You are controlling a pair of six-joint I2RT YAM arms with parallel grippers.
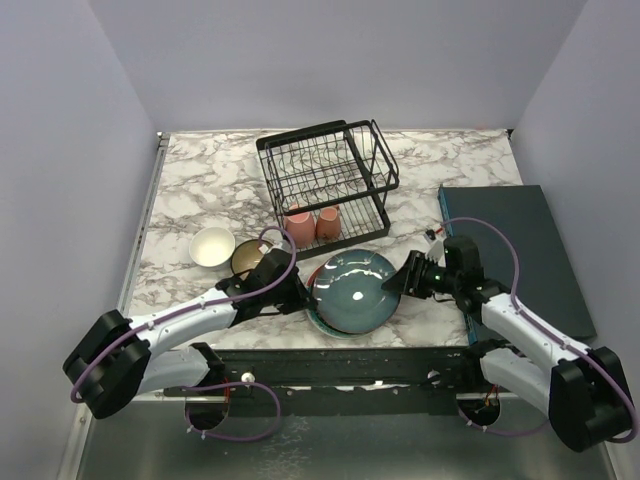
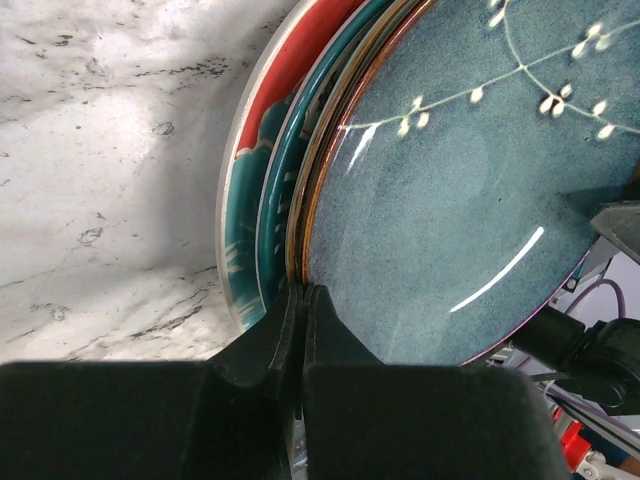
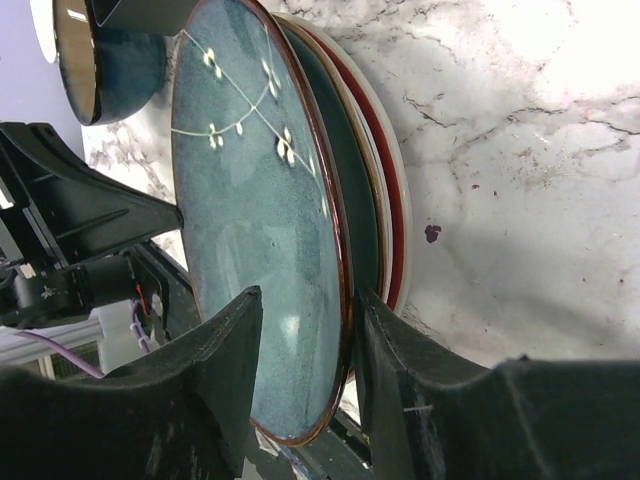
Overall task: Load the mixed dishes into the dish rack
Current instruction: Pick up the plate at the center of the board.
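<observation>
A stack of round plates sits at the near middle of the table, with the dark teal-blue plate (image 1: 355, 285) (image 2: 470, 200) (image 3: 250, 200) on top and a red plate (image 2: 290, 80) (image 3: 397, 215) lower down. My right gripper (image 1: 399, 280) (image 3: 308, 298) is open and straddles the top plate's right rim, one finger over its face with a gap, the other under the rim. My left gripper (image 1: 300, 291) (image 2: 303, 291) is shut, its tips pressed against the stack's left edge just below the top plate. The dish rack (image 1: 325, 180) stands behind, with two pink mugs (image 1: 298, 226) (image 1: 328, 222) in its lower tray.
A white bowl (image 1: 212, 246) and a dark bowl with a tan inside (image 1: 246, 259) (image 3: 110, 60) sit left of the stack, close to my left arm. A dark teal flat slab (image 1: 515, 250) lies along the right side, beside my right arm.
</observation>
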